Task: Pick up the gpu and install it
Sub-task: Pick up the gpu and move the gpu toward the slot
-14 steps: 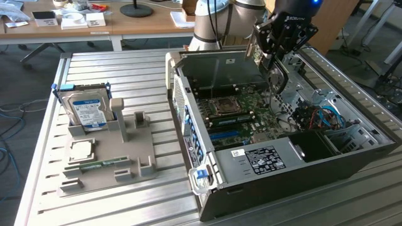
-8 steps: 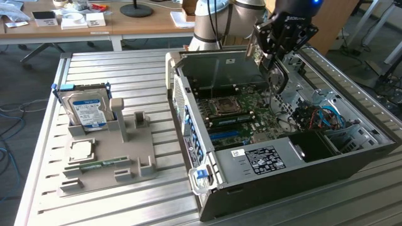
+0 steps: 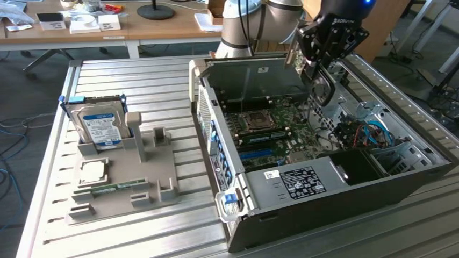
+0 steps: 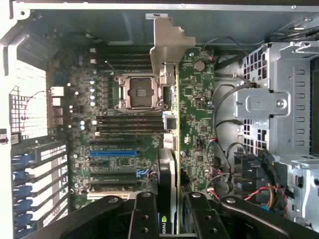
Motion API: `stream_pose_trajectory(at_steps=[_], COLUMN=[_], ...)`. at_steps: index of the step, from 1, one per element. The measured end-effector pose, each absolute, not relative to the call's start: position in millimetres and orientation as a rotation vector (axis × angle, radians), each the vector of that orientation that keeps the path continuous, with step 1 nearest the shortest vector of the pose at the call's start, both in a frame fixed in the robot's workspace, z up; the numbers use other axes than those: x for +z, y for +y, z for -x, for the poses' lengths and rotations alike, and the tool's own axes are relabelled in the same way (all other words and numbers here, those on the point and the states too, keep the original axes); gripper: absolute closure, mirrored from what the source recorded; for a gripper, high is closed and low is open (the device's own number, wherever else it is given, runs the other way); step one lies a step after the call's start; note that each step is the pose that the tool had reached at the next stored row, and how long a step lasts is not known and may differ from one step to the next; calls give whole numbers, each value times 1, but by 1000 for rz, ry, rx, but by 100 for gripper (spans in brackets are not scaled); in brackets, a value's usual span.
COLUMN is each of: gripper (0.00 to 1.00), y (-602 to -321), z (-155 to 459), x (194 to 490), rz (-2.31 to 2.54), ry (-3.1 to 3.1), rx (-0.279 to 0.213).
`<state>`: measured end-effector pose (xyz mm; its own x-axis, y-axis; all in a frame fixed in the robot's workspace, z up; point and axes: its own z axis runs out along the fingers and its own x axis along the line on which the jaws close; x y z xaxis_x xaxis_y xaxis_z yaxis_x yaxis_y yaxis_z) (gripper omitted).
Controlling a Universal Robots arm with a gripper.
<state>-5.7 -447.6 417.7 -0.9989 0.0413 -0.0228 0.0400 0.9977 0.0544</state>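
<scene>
Exterior view | PC case (image 3: 344, 199) lying open, motherboard (image 3: 272, 129) exposed | gpu (image 4: 168, 169) held edge-on above the board, apparently not yet seated in a slot | gripper (image 4: 172, 219) pinching gpu between its fingers | pick done, install left

Jaws downward, clamped tight

This is probably a robotics lab or workshop: an opened computer case (image 3: 344, 209) lies on a slatted aluminium bench (image 3: 136, 80) beside a grey parts fixture (image 3: 154, 161). Cluttered wooden desks (image 3: 165, 31) stand behind, and loose cables (image 3: 11, 134) trail across the floor.
</scene>
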Motion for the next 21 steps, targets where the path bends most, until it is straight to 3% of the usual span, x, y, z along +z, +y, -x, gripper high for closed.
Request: stream_pose_trajectory(at_steps=[21], gripper=[73], y=[-448], z=[-26], x=[418], rz=[-62], ry=[3116], rx=[84])
